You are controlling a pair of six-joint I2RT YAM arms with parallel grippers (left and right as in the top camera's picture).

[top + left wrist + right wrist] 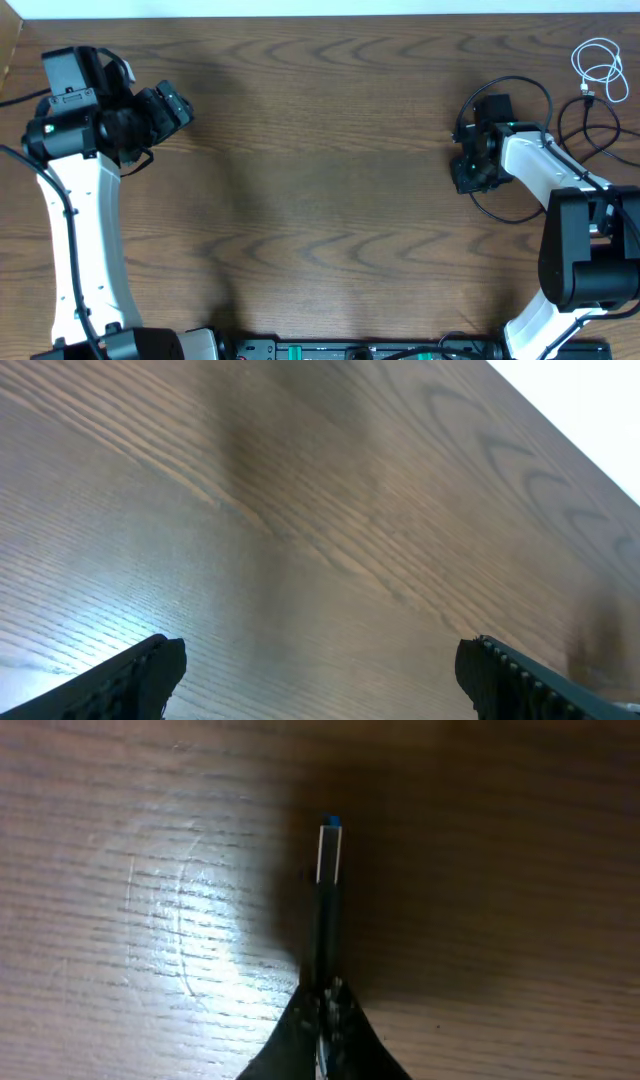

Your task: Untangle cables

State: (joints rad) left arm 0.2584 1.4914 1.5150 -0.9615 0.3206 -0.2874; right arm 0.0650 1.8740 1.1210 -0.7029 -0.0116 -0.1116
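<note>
Two sets of fingers are seen over the brown table [330,200]. The left fingers [140,675] are held wide open above the wood near the far left corner, and nothing is held in them. The right fingers [320,1030] are shut tight on a black cable [325,930], with its silver plug [330,855] stuck out in front. More black cables [520,80] are looped around them near the right edge. A white cable [600,70] is coiled at the far right corner.

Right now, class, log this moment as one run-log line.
left pincer: open, holding nothing | right pincer: shut on black cable, plug protruding | white cable: coiled, far right
</note>
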